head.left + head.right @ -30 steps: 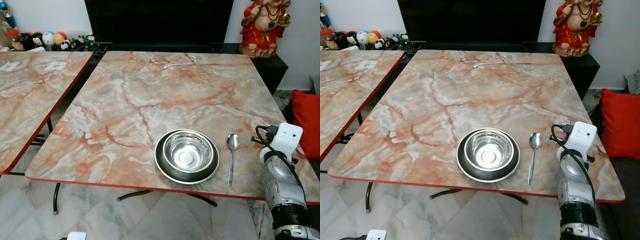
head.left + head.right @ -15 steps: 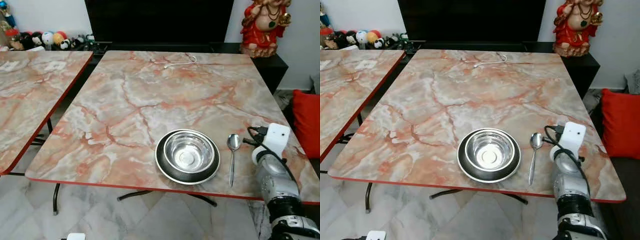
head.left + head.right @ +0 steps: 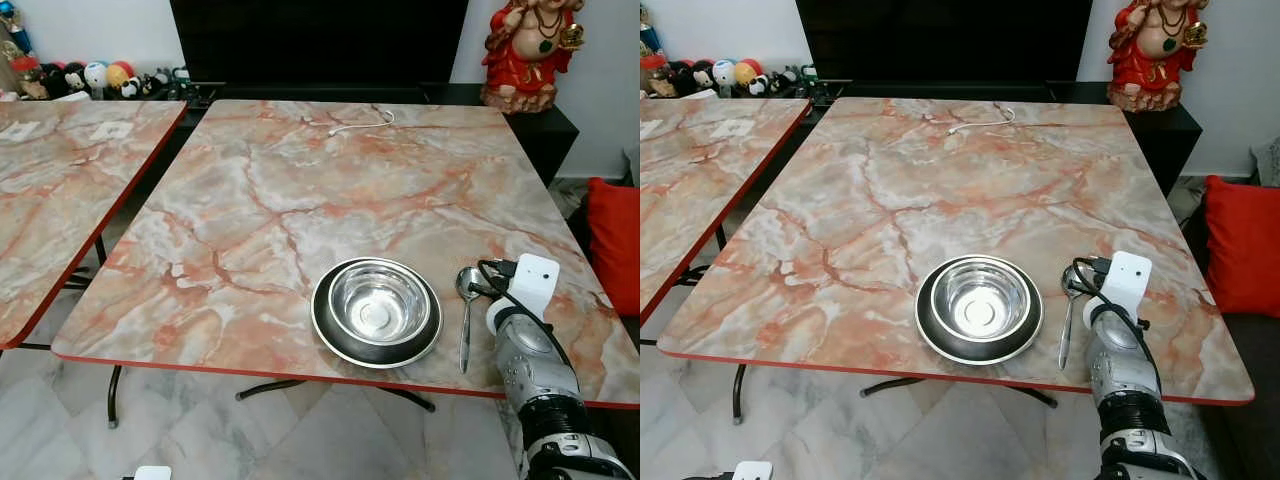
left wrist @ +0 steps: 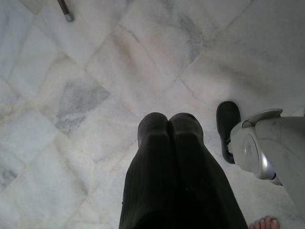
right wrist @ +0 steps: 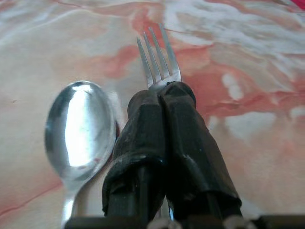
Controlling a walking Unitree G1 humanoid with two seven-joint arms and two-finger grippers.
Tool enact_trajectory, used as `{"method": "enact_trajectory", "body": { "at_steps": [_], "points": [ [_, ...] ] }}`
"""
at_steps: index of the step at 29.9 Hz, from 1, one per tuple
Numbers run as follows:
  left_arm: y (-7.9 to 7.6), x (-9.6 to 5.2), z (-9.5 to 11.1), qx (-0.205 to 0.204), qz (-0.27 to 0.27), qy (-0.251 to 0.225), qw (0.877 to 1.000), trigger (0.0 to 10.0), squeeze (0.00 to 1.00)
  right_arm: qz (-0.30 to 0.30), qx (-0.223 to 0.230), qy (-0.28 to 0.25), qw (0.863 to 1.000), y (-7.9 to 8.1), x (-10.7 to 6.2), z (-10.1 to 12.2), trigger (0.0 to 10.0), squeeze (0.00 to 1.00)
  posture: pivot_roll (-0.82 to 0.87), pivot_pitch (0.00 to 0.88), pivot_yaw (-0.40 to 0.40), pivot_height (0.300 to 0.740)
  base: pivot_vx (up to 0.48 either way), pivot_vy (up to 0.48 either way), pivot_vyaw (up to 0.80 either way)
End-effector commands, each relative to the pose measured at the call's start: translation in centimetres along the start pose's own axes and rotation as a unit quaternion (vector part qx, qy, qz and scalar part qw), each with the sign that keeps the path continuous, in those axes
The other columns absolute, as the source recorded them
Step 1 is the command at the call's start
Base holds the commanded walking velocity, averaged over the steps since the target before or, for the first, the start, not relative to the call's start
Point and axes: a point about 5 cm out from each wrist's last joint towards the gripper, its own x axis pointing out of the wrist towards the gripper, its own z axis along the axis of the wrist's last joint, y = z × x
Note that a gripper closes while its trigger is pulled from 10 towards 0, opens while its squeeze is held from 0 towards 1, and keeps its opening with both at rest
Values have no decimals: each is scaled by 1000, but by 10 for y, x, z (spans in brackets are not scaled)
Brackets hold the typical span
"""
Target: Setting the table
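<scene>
**Right gripper holding fork beside spoon**

I am watching the right gripper (image 5: 162,98) from its wrist camera: its two black fingers are pressed together on a fork (image 5: 158,62), whose tines are sticking out just past the fingertips, low over the marble-patterned table (image 3: 300,190). I cannot tell whether the fork is touching the tabletop.

The spoon (image 5: 80,129) is lying on the table just beside the fork, bowl facing up, roughly parallel to it. In the head views the spoon (image 3: 465,315) is resting to the right of the steel bowl (image 3: 378,301), which is sitting on a dark plate (image 3: 330,335) near the table's front edge. The right arm (image 3: 1120,350) is reaching over that edge, immediately right of the spoon.

The left gripper (image 4: 167,126) is hanging over the pale tiled floor (image 4: 71,95), fingers closed together and holding nothing.
</scene>
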Motion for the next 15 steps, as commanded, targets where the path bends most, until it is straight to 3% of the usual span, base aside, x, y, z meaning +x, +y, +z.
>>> {"method": "enact_trajectory", "body": {
  "at_steps": [1, 15],
  "points": [
    [-1, -1, -6, -3, -1, 14, 1000, 10000, 0, -8, 4, -6, 1000, -3, -1, 2, 10000, 0, -31, 36, 16, 740, 0, 0, 0],
    [0, -1, -5, -3, 0, 13, 1000, 10000, 0, -9, 12, 5, 1000, -2, -6, -8, 10000, 0, -31, 33, 18, 740, 0, 0, 0]
  ]
}}
